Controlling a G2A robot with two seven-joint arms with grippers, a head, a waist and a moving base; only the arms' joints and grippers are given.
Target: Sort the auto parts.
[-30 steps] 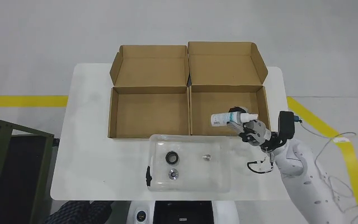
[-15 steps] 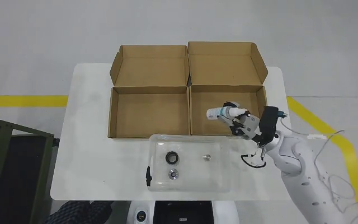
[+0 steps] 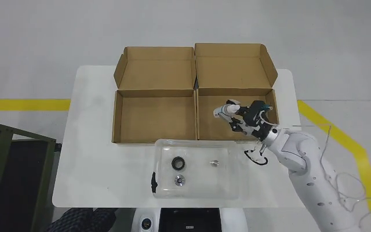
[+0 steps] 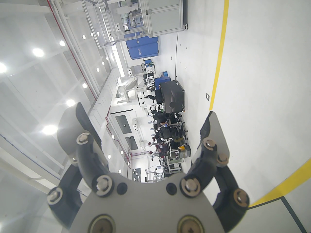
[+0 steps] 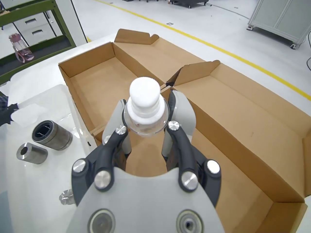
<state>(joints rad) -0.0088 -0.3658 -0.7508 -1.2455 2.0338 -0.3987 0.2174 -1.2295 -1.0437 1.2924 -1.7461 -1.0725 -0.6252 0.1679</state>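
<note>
My right gripper (image 3: 236, 118) (image 5: 145, 112) is shut on a small clear bottle with a white cap (image 5: 144, 103) (image 3: 227, 110), held tilted with its cap up over the right cardboard box (image 3: 204, 131) (image 5: 243, 132). The left cardboard box (image 3: 152, 119) (image 5: 97, 83) stands beside it. In front of the boxes a clear plastic tray (image 3: 232, 180) holds a black-and-steel bearing sleeve (image 3: 178, 163) (image 5: 52, 134), a steel bushing (image 3: 180, 180) (image 5: 31, 153) and a small steel bolt (image 3: 214, 163) (image 5: 65, 197). My left gripper (image 4: 145, 124) is open, off the table, with nothing between its fingers.
A small black part (image 3: 153, 182) lies at the tray's left edge. Both boxes have their lids folded back towards the far side of the white table (image 3: 93, 151). A green shelf unit (image 3: 17, 174) stands left of the table.
My right arm has carried the bottle leftwards and farther in over the right box, turning at the wrist. The tray's parts have not moved.
</note>
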